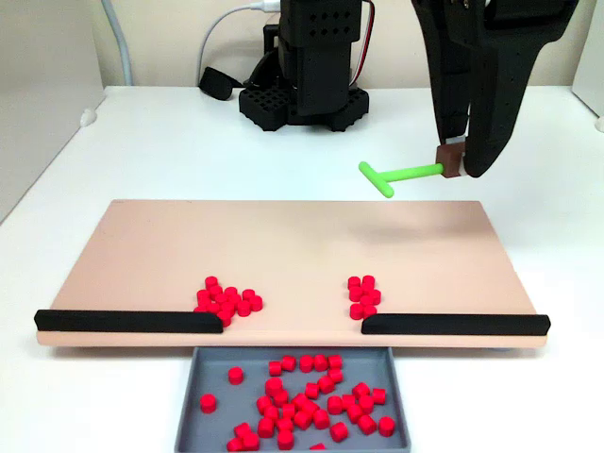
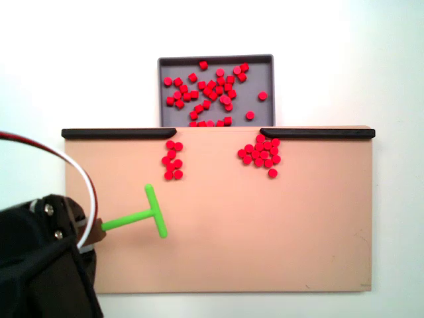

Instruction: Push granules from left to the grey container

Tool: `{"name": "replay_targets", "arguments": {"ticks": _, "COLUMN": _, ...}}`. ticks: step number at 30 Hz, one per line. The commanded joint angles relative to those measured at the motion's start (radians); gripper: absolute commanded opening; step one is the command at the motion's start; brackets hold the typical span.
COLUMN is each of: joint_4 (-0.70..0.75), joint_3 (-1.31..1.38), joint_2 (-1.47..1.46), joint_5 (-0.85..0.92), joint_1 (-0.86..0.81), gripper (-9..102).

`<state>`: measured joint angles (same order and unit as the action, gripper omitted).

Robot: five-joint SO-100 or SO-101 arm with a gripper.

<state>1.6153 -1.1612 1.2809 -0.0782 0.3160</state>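
Hand: the hand [image 1: 453, 160] was pinching the end of the green T-shaped stick [image 1: 396, 176], raised above the far right edge of the board as a fixed view showed it.
Stick: its crossbar [image 2: 156, 211] pointed inward over the peach-coloured board [image 2: 265, 225], well apart from both piles.
Granules on board: two clusters lay near the black bars, one larger [image 1: 225, 300] at the left in a fixed view, one smaller [image 1: 363, 296] at the right.
Granules in tray: many red granules [image 1: 302, 401] lay scattered inside the grey container [image 1: 205, 415].
Grey container: it sat on the white counter [image 1: 142, 142], just beside the board's front edge, at the gap between the two black bars [image 1: 127, 321].
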Motion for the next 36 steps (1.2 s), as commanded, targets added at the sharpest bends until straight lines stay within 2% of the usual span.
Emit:
{"name": "replay_targets", "arguments": {"ticks": 1, "joint_4": 0.0, "joint_3": 0.086, "joint_2": -0.018, "joint_5": -0.026, "joint_1": 0.008, "gripper": 0}}
{"name": "replay_targets", "arguments": {"ticks": 13, "joint_4": 0.006, "joint_3": 0.252, "joint_2": -0.169, "joint_5": -0.123, "joint_1": 0.028, "gripper": 0}}
{"name": "replay_targets", "arguments": {"ticks": 16, "joint_4": 0.054, "joint_3": 0.336, "joint_2": -0.242, "joint_5": -0.146, "joint_1": 0.028, "gripper": 0}}
{"name": "replay_targets", "arguments": {"ticks": 27, "joint_4": 0.083, "joint_3": 0.48, "joint_2": -0.359, "joint_5": -0.195, "joint_1": 0.029, "gripper": 0}}
{"name": "replay_targets", "arguments": {"ticks": 36, "joint_4": 0.083, "joint_3": 0.508, "joint_2": -0.405, "joint_5": -0.198, "joint_1": 0.038, "gripper": 0}}
